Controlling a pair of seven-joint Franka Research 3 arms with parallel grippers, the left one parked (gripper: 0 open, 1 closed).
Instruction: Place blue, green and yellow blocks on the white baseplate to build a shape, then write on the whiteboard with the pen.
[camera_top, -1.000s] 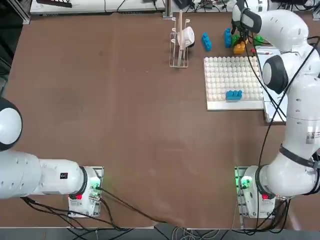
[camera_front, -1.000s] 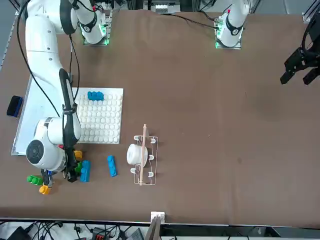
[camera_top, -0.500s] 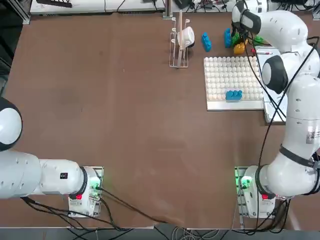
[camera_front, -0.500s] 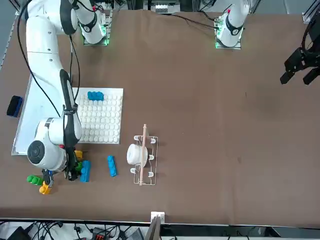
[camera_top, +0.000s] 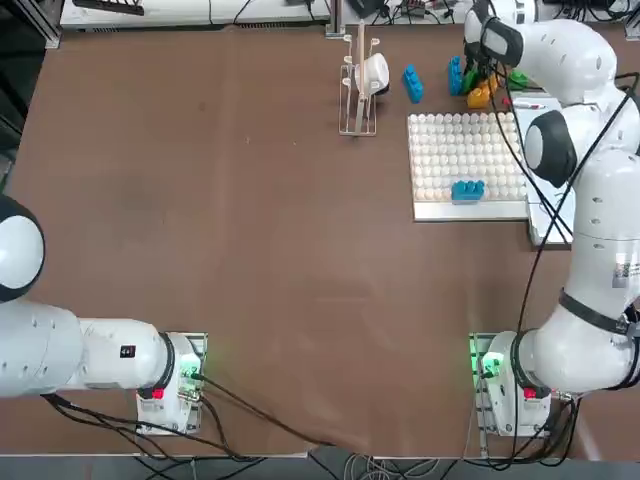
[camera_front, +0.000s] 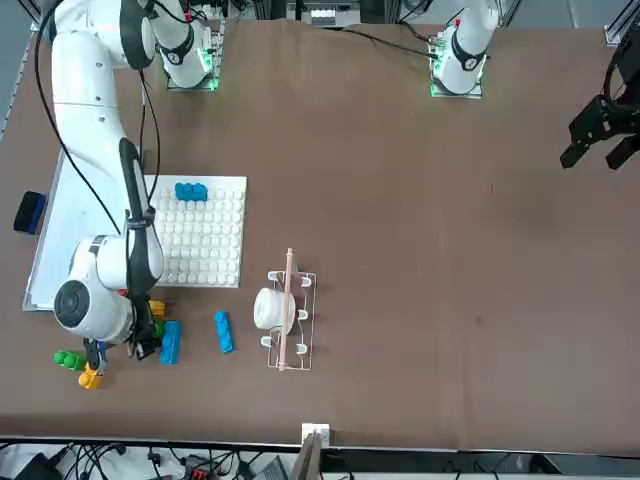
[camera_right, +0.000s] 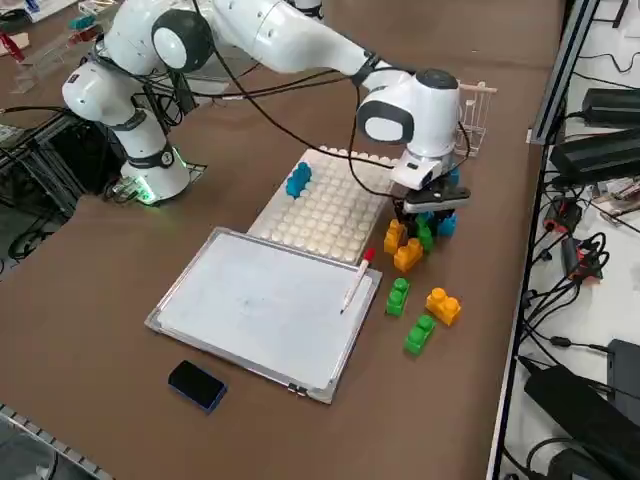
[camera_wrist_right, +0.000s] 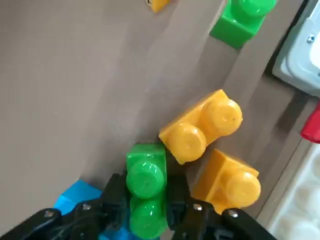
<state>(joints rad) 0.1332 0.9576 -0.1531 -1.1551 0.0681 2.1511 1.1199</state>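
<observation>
Seemingly gripping a green block (camera_wrist_right: 146, 187), right fingers (camera_wrist_right: 116, 196) part-open around it, arm label (camera_top: 627, 270) unreadable

overhead, facing front, raised right side, wrist close-up

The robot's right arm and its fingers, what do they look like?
The right arm is glossy white with rounded segments, dark grey bands at the joints, and loose black cables running along it. The fingers are black, with small silvery screws.
</observation>
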